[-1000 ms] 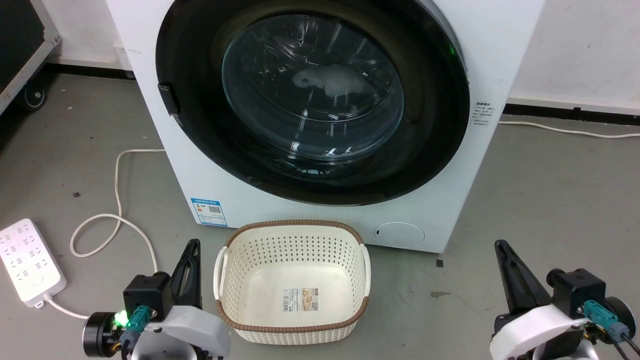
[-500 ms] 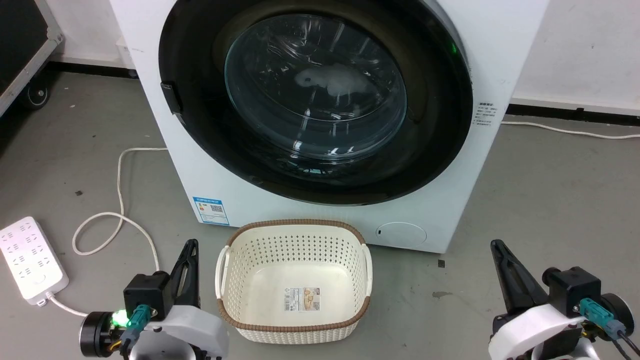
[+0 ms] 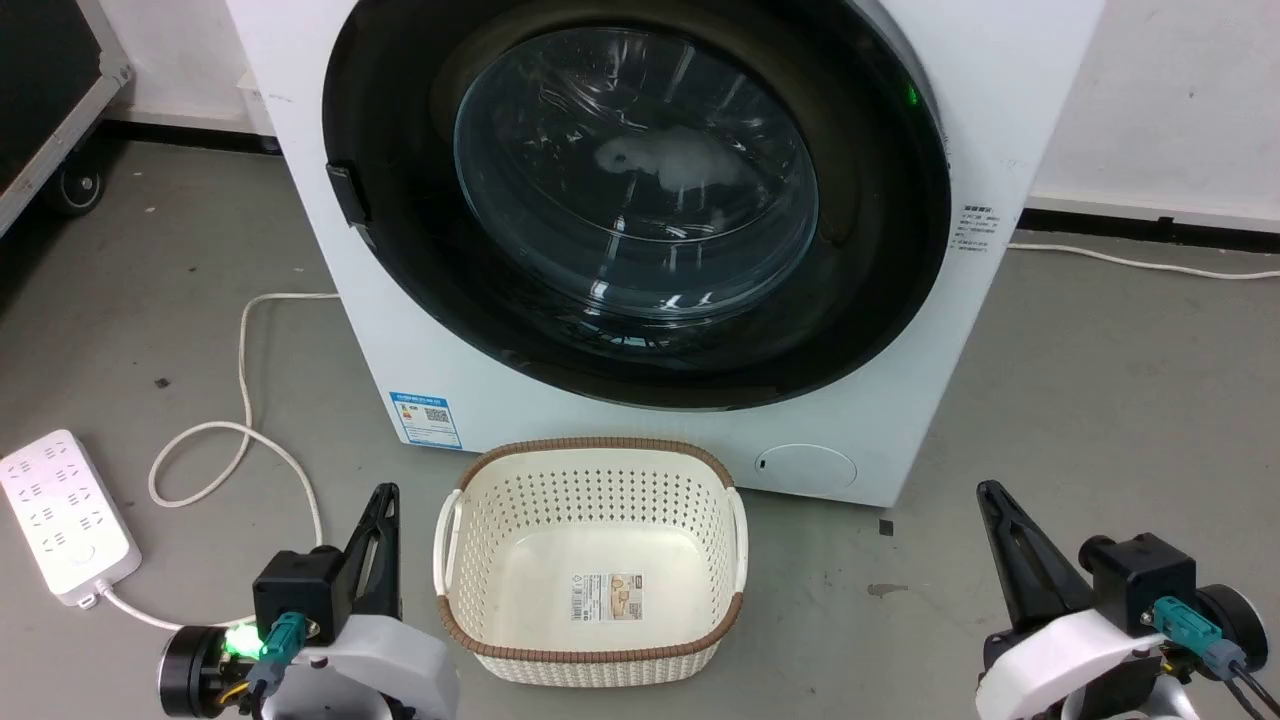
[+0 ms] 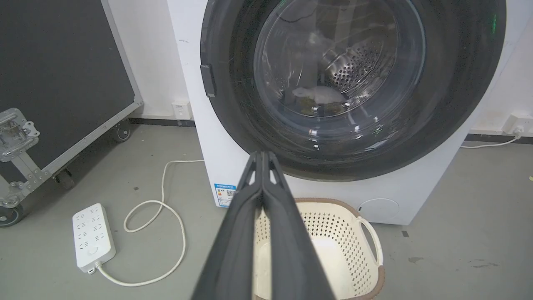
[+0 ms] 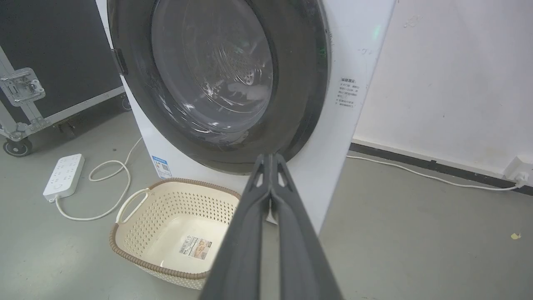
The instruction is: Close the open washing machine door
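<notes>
Left gripper (image 4: 263,156) and right gripper (image 5: 270,157): fingers pressed together on each, nothing held, low at near left and near right. The large round black washing machine door (image 3: 636,190) with its clear glass bowl lies flat against the front of the big white front-loading washing machine (image 3: 900,400). It faces near, with its latch at the left edge. A cream perforated plastic basket (image 3: 590,447) with a brown rim stands just near the machine, between the grippers. A white power strip (image 3: 65,515) and a looped white cable (image 3: 240,380) lie to the left on the grey floor (image 3: 1100,400). A black wheeled case (image 4: 62,62) stands far left against the white wall (image 5: 449,75).
</notes>
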Available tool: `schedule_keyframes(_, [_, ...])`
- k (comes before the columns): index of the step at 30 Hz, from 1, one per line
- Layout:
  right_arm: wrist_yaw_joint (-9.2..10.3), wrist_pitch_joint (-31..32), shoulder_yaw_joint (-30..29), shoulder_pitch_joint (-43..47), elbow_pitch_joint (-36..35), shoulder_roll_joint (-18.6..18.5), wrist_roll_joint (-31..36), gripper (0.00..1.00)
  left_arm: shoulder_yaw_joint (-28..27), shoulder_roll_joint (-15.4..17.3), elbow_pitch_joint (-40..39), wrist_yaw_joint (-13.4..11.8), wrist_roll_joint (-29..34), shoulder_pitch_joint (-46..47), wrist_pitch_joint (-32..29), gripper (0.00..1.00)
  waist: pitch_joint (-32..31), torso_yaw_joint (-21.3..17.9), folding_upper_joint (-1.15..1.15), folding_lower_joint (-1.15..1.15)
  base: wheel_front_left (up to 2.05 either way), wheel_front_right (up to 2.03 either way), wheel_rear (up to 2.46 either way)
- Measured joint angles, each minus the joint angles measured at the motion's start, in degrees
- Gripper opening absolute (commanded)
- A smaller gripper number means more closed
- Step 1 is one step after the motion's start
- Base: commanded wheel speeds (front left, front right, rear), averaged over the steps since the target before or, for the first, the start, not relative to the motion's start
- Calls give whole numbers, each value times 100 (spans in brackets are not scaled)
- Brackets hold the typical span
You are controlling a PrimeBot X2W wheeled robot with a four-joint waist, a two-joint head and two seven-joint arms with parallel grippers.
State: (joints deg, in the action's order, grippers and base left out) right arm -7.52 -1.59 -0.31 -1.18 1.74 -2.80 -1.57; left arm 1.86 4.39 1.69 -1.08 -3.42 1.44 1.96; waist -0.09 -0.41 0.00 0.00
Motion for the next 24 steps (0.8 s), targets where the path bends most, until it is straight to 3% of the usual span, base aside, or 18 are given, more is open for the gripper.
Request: schedule_keyframes(24, [0, 155, 32, 13, -140, 0, 113, 0, -171, -145, -140, 83, 326, -62, -194, 0, 9, 41, 0, 0, 0, 0, 0])
